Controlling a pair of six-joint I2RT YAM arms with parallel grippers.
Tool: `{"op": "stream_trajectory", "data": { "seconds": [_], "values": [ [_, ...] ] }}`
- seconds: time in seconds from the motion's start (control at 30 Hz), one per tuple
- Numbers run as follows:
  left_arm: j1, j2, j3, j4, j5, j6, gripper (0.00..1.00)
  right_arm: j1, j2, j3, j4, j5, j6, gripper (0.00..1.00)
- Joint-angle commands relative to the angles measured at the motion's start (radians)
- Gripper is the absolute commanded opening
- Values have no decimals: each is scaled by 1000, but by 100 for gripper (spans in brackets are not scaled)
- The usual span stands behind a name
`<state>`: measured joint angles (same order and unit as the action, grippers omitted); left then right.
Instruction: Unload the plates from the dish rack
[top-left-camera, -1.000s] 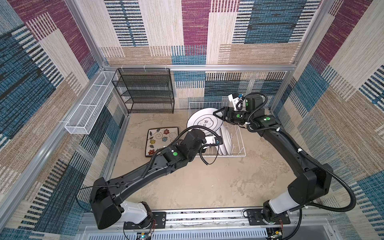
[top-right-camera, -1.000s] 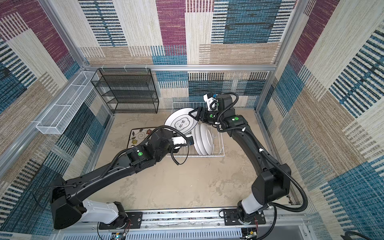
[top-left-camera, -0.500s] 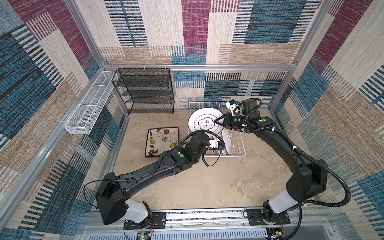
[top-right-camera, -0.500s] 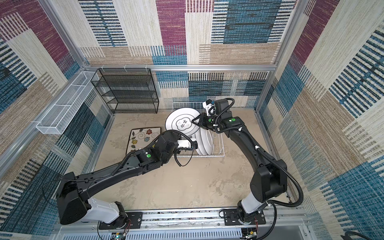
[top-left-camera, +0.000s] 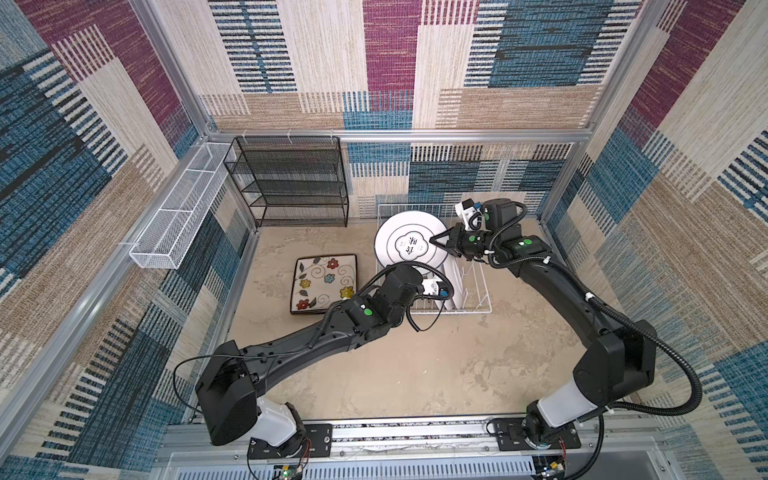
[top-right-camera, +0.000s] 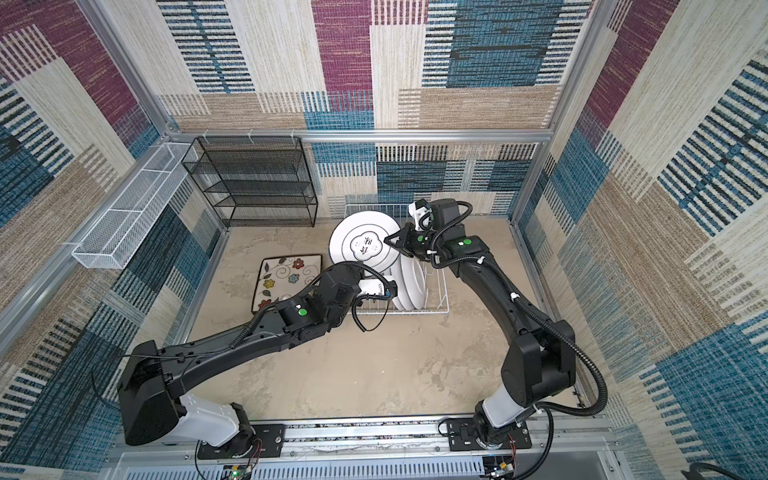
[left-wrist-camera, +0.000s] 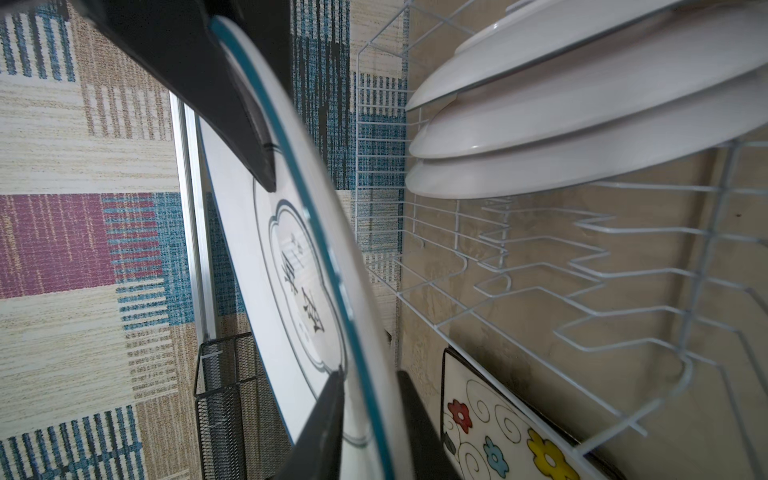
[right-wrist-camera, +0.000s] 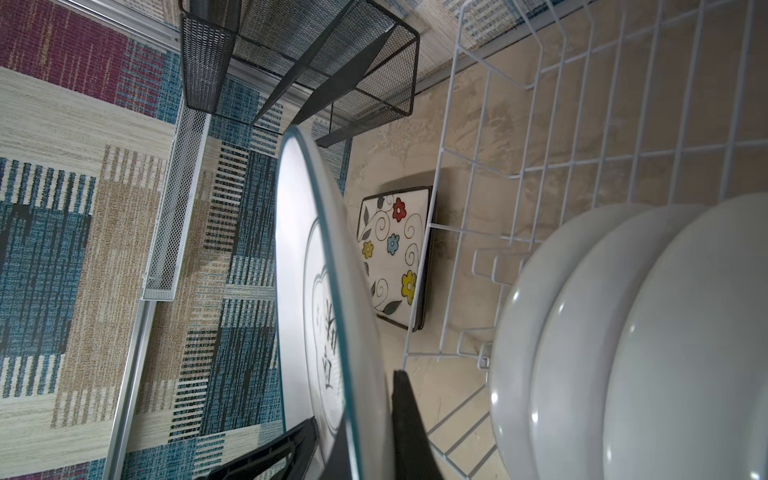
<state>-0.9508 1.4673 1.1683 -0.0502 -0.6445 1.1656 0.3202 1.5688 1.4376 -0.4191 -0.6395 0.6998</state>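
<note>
A round white plate (top-left-camera: 395, 232) (top-right-camera: 353, 232) with a teal rim and a dark emblem hangs tilted above the left end of the white wire dish rack (top-left-camera: 457, 312) (top-right-camera: 415, 311). My right gripper (top-left-camera: 436, 243) (right-wrist-camera: 365, 395) is shut on its right rim. My left gripper (left-wrist-camera: 370, 374) straddles its lower rim, one finger on each face, starting to open. Three more white plates (top-left-camera: 451, 286) (right-wrist-camera: 623, 332) stand on edge in the rack's right part. Square flowered plates (top-left-camera: 324, 284) (top-right-camera: 289, 276) lie stacked on the floor left of the rack.
A black mesh shelf unit (top-left-camera: 291, 183) stands against the back wall, left of the rack. A long white mesh basket (top-left-camera: 178, 220) hangs on the left wall. Patterned walls and aluminium rails close in the beige floor on three sides.
My left gripper has stayed almost in place at the plate's lower rim. The right gripper has closed on the plate.
</note>
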Motion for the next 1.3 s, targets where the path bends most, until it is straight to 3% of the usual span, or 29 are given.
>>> {"op": "stream_trajectory", "data": {
  "seconds": [0.0, 0.13, 0.43, 0.53, 0.6, 0.8, 1.03, 1.27],
  "values": [
    [3, -25, 50, -23, 3, -178, 67, -11, -24, -11, 87, -38, -11, 0],
    [3, -85, 92, -147, 102, -375, 78, -45, -9, 32, 86, -25, -17, 0],
    [56, -271, 85, -187, 370, -777, 86, -77, -13, 42, 142, -6, 1, 0],
    [182, -301, 117, -210, 493, -1070, 87, -77, -26, 20, 176, -22, 1, 0],
    [308, -312, 120, -207, 644, -1293, 87, -77, -31, 17, 176, -33, -5, 0],
    [519, -293, 59, -51, 918, -1711, 87, -77, -48, 4, 181, -47, -12, 0],
    [614, -164, 55, 45, 1108, -1972, 88, -76, -54, -3, 191, -89, -20, 0],
    [619, -20, 103, 94, 1275, -2050, 86, -76, -39, -4, 195, -164, -33, 0]
  ]
}}
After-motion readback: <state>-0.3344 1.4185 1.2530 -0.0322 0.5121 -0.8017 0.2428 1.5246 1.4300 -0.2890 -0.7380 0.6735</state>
